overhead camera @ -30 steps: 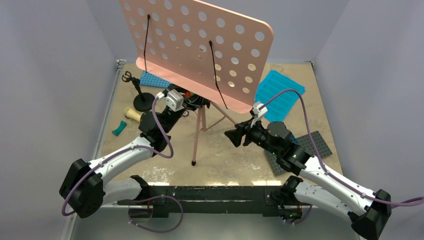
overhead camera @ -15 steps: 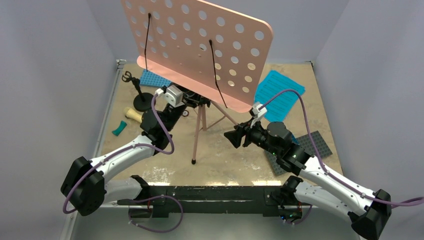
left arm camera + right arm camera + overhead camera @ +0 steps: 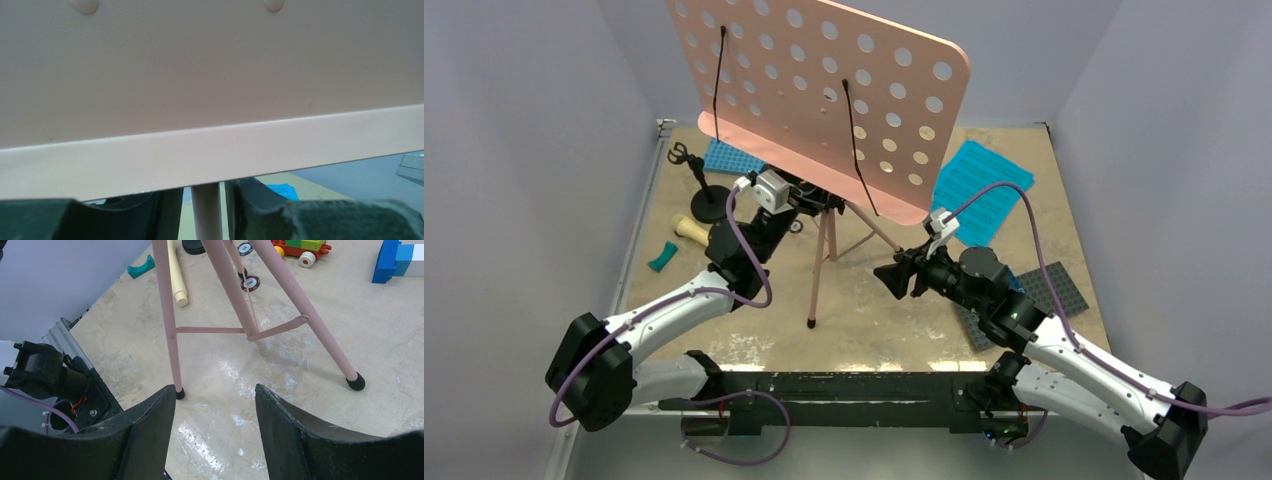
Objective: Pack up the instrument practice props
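- Bench (image 3: 864,310), marbled beige, walled in grey; no box or bag for packing shows in any view.
- Right end effector (image 3: 215,390): near side of the pink music stand (image 3: 824,90), low, facing its tripod legs (image 3: 170,330). Jaws wide apart, nothing between them but bench.
- Left end effector (image 3: 206,200): up under the stand's board, jaws straddling the post (image 3: 206,215) closely. It does not pinch the post, only brackets it.
- Stand upright, legs spread, not folded.
- Cream microphone (image 3: 690,229) lies left of the stand; black mic stand (image 3: 709,205) upright just behind it.
- Cyan pages (image 3: 982,185) flat on the bench, right of the stand, towards the far side.
- Judgement: early. Nothing packed yet; all four props loose. Stand looks to be the first item addressed, collapsing it likely next.
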`<state>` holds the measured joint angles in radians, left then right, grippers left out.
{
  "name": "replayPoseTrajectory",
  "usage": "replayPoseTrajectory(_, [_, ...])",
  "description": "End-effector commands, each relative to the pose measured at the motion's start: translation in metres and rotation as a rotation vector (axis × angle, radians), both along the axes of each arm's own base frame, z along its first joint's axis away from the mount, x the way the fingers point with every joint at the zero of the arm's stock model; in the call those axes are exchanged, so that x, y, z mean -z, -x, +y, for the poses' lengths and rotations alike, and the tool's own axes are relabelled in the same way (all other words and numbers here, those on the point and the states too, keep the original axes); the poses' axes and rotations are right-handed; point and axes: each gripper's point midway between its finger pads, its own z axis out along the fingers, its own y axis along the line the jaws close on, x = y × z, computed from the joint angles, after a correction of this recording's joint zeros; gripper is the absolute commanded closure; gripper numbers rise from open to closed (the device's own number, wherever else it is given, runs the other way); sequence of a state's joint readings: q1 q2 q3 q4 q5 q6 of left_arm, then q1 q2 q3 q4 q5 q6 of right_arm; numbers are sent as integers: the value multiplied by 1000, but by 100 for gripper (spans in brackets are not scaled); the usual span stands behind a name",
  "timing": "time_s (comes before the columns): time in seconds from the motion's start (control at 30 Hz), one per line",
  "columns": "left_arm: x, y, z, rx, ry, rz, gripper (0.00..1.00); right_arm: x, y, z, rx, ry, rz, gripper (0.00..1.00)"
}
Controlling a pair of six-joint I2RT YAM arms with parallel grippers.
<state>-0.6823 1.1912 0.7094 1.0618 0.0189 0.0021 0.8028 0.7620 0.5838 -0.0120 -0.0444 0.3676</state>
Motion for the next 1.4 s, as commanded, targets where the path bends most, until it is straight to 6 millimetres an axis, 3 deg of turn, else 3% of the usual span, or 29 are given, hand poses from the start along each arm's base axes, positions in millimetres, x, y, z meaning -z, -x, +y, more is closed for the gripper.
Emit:
replayPoseTrajectory(0.0, [-33,8,5,0,56,-77,56,-6,2,-1,-1,-25,-1,37])
replayPoseTrajectory(0.57, [-27,-5,3,-34,52,-33,47,-3,4,-2,-1,-21,14,37])
replayPoseTrajectory(0.67, [-27,-4,2,-26,49,-38,59,-3,4,-2,-1,-20,13,37])
replayPoseTrajectory(0.87, [-28,-1,2,-19,46,-46,100,-4,5,-2,-7,-23,13,37])
replayPoseTrajectory(1.03, [-21,0,-1,-5,-9,9,100,-8,6,-3,-7,-30,-4,37])
replayPoseTrajectory(1.17, [7,-2,-1,-9,-68,85,100,-9,5,0,-27,-47,-49,36])
replayPoseTrajectory(1.37, [50,3,6,-6,-62,189,100,-7,-5,1,-2,-65,-128,14])
